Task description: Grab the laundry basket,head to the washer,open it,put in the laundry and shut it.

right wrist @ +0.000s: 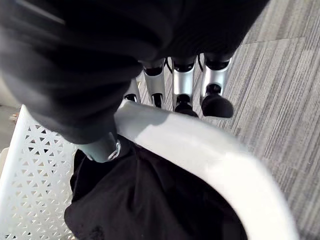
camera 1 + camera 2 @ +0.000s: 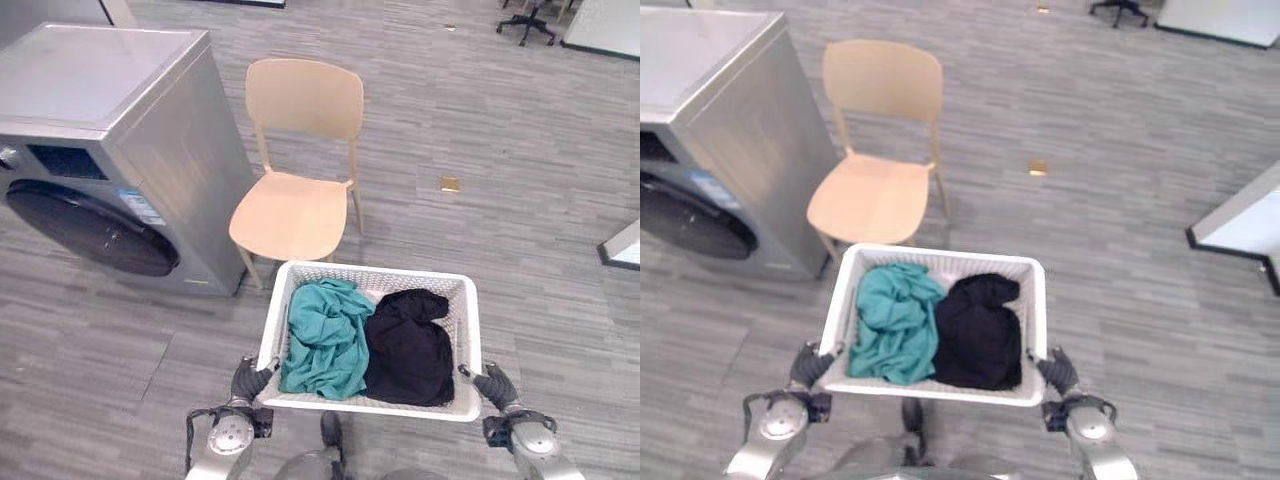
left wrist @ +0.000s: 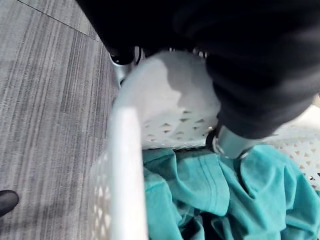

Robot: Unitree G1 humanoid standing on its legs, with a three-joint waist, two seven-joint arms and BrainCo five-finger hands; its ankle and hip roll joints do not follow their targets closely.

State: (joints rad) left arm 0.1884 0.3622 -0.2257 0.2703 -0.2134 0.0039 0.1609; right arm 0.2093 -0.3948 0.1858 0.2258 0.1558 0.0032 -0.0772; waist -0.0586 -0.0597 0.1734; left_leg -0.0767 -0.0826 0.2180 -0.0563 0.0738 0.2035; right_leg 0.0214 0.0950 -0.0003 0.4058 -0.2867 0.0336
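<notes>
Robot hands (image 2: 250,380) (image 2: 495,386) clasp basket (image 2: 372,277) rims | chair (image 2: 300,165) ahead | washer (image 2: 110,150) left-front

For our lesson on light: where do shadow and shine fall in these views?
Left eye view: the chair casts a soft shadow on the floor by its legs; the washer top has a pale sheen. Right wrist view: the laundry basket rim is brightly lit; the black garment shows hardly any folds.
</notes>
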